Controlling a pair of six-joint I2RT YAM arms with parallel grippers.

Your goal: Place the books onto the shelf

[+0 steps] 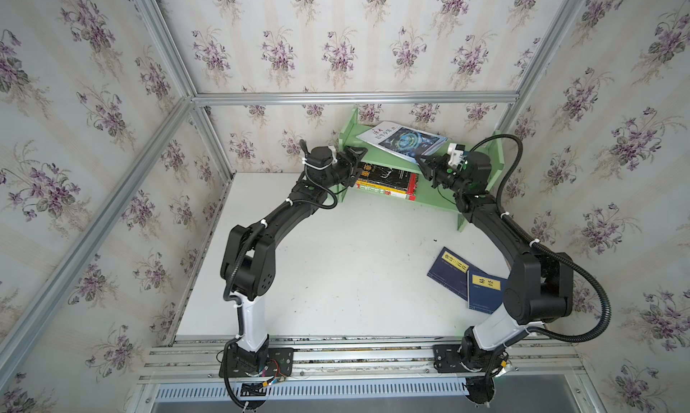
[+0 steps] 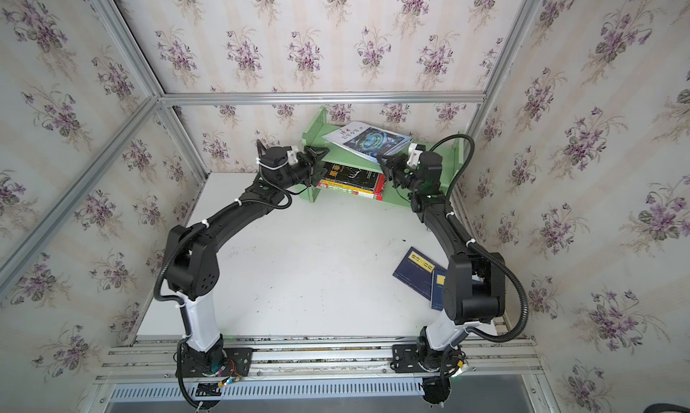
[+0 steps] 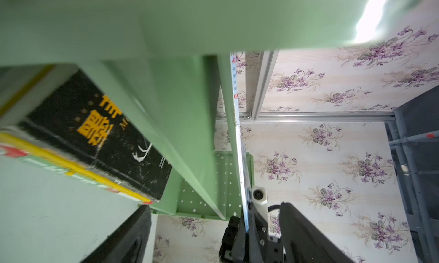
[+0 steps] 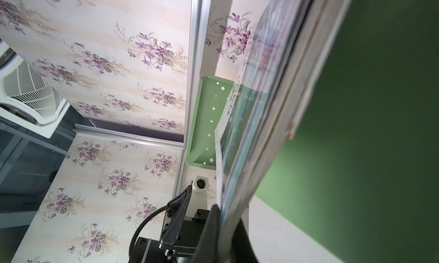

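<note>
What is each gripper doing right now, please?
Left gripper: open, holding nothing.
Right gripper: closed on the white-blue swirl book.

Bright, even light; wrist pics blurry, glare on shelf [image 3: 190,24].

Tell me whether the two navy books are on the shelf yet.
No, the navy books lie on the white table in a top view, in front of the shelf, not on it.
</note>
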